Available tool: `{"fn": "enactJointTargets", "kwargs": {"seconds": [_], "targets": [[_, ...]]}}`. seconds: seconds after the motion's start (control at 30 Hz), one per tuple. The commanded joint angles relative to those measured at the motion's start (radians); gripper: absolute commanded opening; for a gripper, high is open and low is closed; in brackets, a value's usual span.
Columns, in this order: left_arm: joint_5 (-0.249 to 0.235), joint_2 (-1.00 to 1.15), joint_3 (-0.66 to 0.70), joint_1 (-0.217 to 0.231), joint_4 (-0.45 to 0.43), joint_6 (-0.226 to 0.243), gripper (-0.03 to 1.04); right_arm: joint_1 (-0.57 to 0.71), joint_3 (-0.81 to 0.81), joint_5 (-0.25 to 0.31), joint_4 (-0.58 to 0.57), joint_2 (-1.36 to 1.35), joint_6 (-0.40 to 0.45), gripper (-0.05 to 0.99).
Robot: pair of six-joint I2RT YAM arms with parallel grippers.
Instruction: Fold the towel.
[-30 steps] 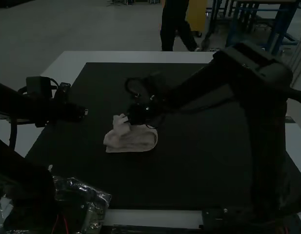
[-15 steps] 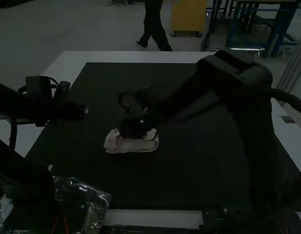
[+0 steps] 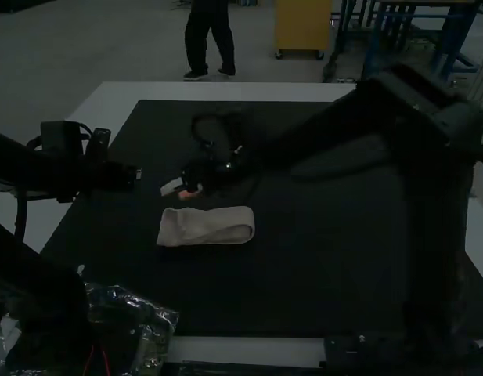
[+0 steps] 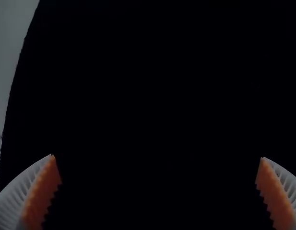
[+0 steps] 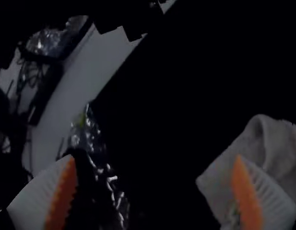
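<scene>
Towel (image 3: 218,227) is being supported by dark mat (image 3: 319,274) on surface (image 3: 225,92), left of centre, folded to a strip. Long axis is being directed left–right, rounded looped end being pointed right. Right hand (image 3: 182,189) is being held spread near towel's far side; left hand (image 3: 137,177), likewise spread, is being held farther left.

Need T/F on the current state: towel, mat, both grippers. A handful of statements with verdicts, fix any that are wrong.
1. Towel lies on the dark mat. True.
2. Left gripper is open. True.
3. Towel is spread out flat in one layer. False: it is folded into a narrow strip.
4. Right gripper is open. True.
5. Left gripper holds one end of the towel. False: it is well apart from the towel, with nothing between its fingers.
</scene>
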Motion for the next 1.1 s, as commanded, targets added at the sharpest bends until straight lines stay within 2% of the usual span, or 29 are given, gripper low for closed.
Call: {"fn": "enactJointTargets", "kwargs": {"seconds": [0.0,0.03,0.1,0.13,0.2,0.5,0.7,1.07], "targets": [[0.001,0.004,0.006,0.004,0.008,-0.018,0.96,-0.034,0.018,-0.044,-0.012,-0.063,0.025,0.69],[0.001,0.006,0.005,0.004,0.008,-0.018,0.96,-0.046,0.006,-0.048,-0.01,-0.076,0.021,0.56],[0.0,0.004,0.005,0.004,0.005,-0.023,0.96,-0.083,-0.035,-0.074,0.024,-0.1,0.009,0.11],[0.0,0.003,0.005,0.004,0.003,-0.026,0.96,-0.103,-0.063,-0.071,0.066,-0.106,0.01,-0.03],[0.0,0.003,0.005,0.004,0.002,-0.026,0.96,-0.131,-0.107,-0.071,0.123,-0.109,0.025,-0.02],[0.001,0.003,-0.006,-0.006,0.009,-0.026,0.96,-0.132,-0.227,-0.072,0.261,-0.023,-0.01,-0.02],[0.0,0.003,-0.012,-0.022,0.02,-0.026,0.96,-0.108,-0.218,-0.072,0.344,0.067,-0.007,-0.02],[-0.005,0.006,-0.005,-0.024,0.038,-0.038,0.96,-0.052,-0.158,-0.075,0.402,0.197,0.01,-0.02]]}}
